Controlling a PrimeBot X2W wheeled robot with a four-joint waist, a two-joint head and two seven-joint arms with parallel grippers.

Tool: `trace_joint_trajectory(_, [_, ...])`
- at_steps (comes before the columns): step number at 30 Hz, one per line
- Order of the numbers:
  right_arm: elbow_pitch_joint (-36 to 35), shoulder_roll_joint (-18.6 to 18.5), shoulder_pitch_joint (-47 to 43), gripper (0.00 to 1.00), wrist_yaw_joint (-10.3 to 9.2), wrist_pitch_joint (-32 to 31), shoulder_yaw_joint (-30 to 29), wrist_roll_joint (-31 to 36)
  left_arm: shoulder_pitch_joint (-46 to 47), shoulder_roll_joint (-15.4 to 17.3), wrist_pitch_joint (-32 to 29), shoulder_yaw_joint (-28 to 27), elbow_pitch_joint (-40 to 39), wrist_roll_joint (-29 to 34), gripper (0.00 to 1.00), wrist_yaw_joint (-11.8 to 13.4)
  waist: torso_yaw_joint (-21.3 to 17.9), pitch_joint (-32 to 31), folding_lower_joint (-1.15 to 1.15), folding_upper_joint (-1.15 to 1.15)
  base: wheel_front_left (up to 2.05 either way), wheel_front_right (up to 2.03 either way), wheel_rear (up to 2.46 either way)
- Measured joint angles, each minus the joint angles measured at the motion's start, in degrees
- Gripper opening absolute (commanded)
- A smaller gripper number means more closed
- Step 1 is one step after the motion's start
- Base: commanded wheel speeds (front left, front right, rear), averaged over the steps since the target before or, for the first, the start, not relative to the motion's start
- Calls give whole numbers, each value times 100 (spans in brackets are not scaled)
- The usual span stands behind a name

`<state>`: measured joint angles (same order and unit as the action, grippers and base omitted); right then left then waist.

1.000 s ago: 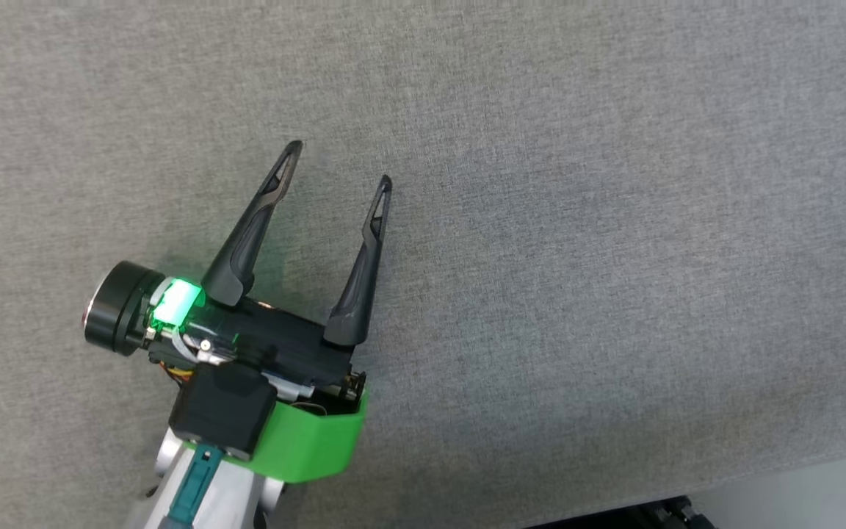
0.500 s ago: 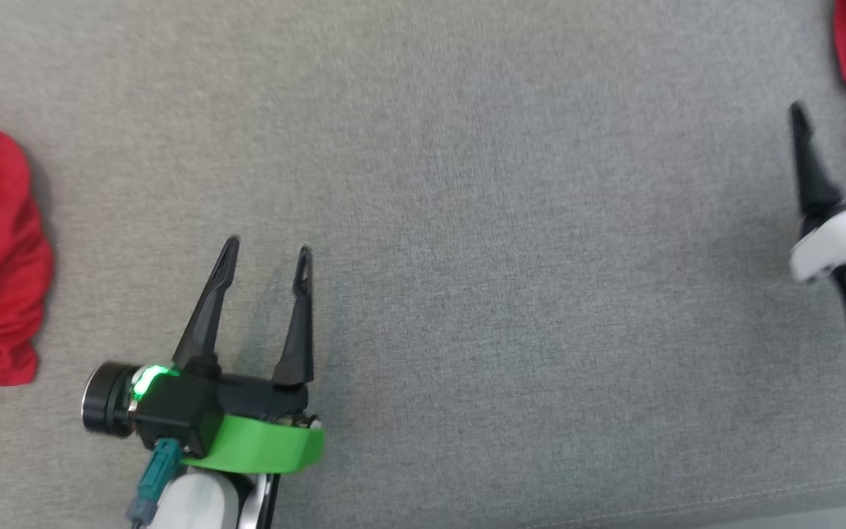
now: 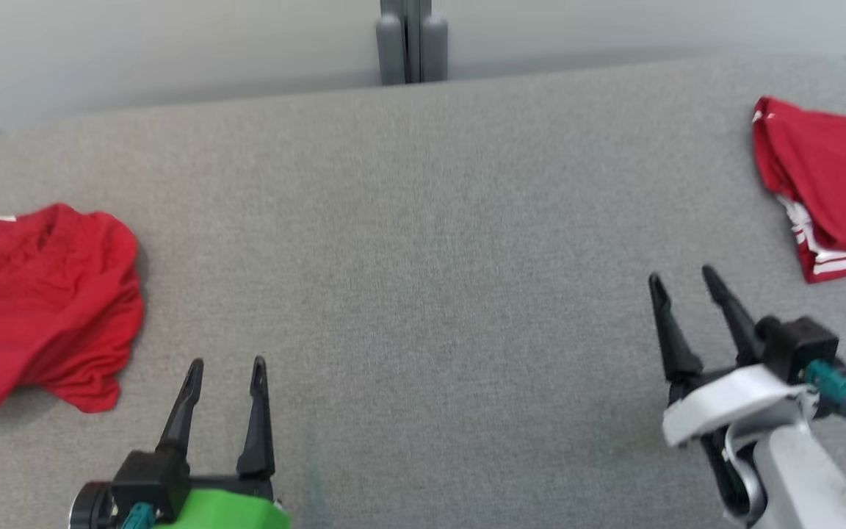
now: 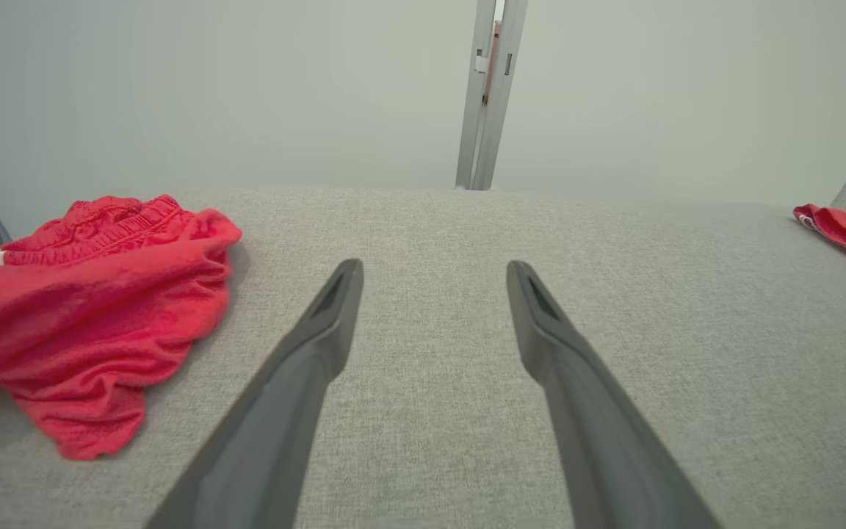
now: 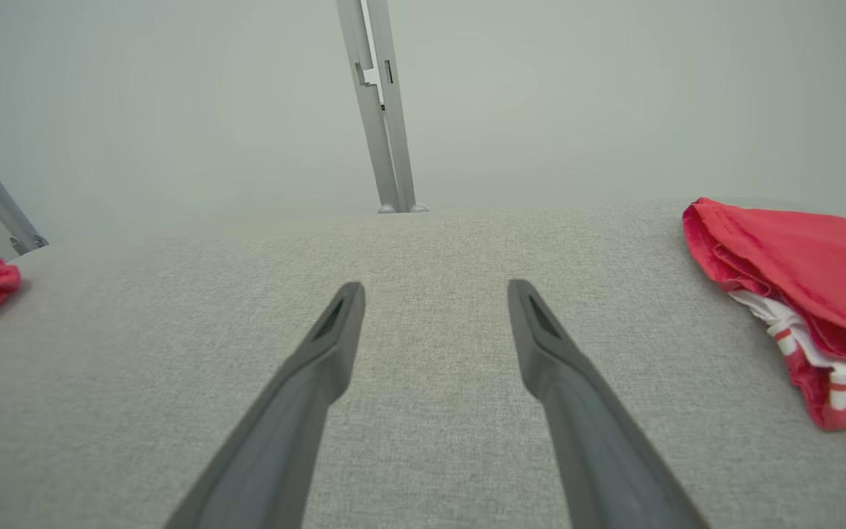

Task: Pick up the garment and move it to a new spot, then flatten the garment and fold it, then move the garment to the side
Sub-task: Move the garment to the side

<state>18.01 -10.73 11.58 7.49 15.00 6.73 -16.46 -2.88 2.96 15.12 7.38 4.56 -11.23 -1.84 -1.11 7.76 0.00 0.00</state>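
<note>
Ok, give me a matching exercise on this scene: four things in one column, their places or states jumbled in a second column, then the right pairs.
Column one:
1. crumpled garment
2. striped garment
3. left gripper
4. metal post

Column two:
A. behind the far edge of the table, near its middle
B. open, holding nothing
C. in a loose red heap on the table's left side
D. lying flatter on the table's right side, white bands showing

Pairs: 1-C, 2-D, 3-B, 4-A
</note>
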Motion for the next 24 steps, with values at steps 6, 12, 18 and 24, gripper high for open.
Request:
trace_joint_trajectory(6, [-541, 266, -598, 100, 0, 0, -146, 234, -320, -5, 1, -89, 11, -82, 100, -27, 6, -593, 0, 0, 0, 0, 0])
trace_joint_trajectory(12, [-971, 361, -1157, 100, 0, 0, -153, 333, -605, -7, 1, -71, -75, -29, 100, -7, 30, -1007, 0, 0, 0, 0, 0])
trace_joint_trajectory(18, [-1269, 445, -1677, 100, -1, 0, -250, 308, -882, -8, 0, 26, -167, 79, 100, 9, 124, -1232, 0, 0, 0, 0, 0])
trace_joint_trajectory(24, [-1369, 495, -1850, 100, 0, 0, -250, 339, -947, -8, 0, 77, -179, 127, 100, -15, 230, -1307, 0, 0, 0, 0, 0])
